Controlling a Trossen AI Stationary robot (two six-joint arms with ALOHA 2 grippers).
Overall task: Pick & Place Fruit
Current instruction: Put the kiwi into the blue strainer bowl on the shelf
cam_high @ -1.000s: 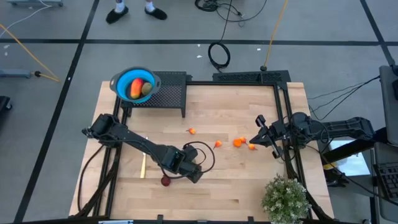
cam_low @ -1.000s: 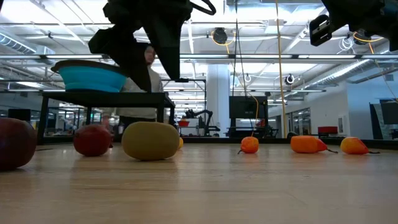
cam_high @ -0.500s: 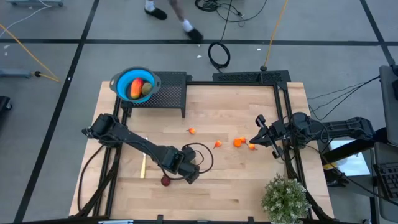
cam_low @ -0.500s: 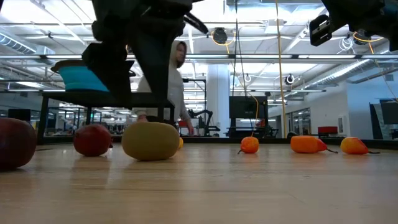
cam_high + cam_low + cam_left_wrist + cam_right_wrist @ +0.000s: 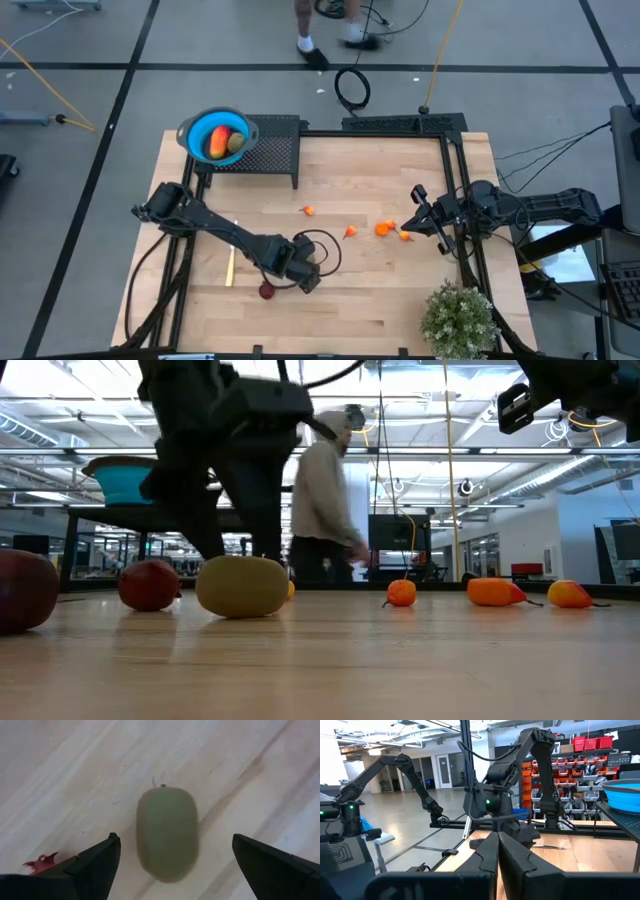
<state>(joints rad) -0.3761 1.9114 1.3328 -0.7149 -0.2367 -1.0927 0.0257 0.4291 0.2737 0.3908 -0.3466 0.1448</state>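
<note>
table (image 5: 380,290): wood top, both arms over it.
left arm: reached across to the front-middle of the table; left gripper (image 5: 170,857) pointed down, fingers (image 5: 97,865) spread wide on either side of an olive-green fruit (image 5: 168,833), not touching it, nothing held.
right arm: parked at the right edge; right gripper (image 5: 412,222) closed tight, empty, near the orange pieces.
blue bowl (image 5: 190,135): on the dark rack at the back-left corner, held a red-orange piece (image 5: 216,142) and a green piece (image 5: 236,143).
dark red fruit (image 5: 267,291): on the table just beside the left gripper, toward the front edge.
orange pieces (image 5: 383,228): scattered mid-table, between the arms; one (image 5: 308,210) lay apart, further left.
knife (image 5: 230,266): pale, flat on the table, left of the left gripper.
person (image 5: 325,500): walked behind the table in low view.
</note>
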